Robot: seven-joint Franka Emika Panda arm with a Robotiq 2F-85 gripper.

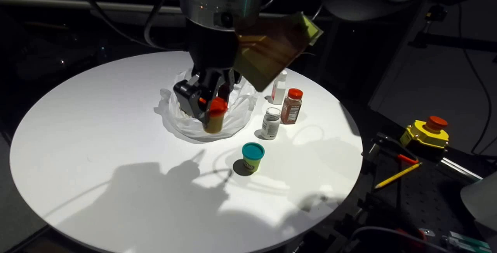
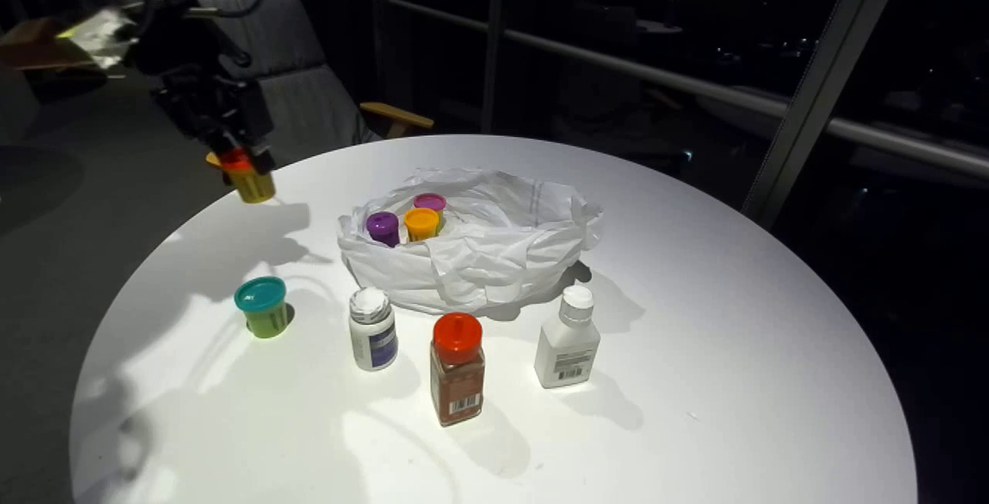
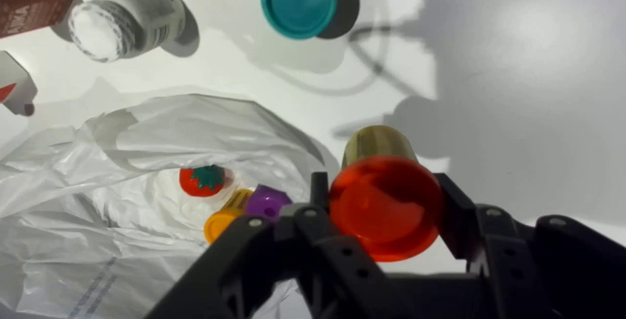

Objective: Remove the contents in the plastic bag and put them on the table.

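Above the round white table [image 1: 97,129], beside the crinkled whitish plastic bag [image 2: 494,272], your black two-finger gripper [image 3: 384,194] pinches the round yellow pot with orange-red lid [image 2: 256,186], lid up, axis slightly tilted. Another round pot with orange lid [image 2: 422,223] sits inside the bag. Likely next: you straighten, lower away from the bag, clear of the round green teal-lidded pot [image 2: 263,309].

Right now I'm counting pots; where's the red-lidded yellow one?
In the wrist view, the red-lidded yellow pot is held in the gripper, right of center, the plastic bag to its left.
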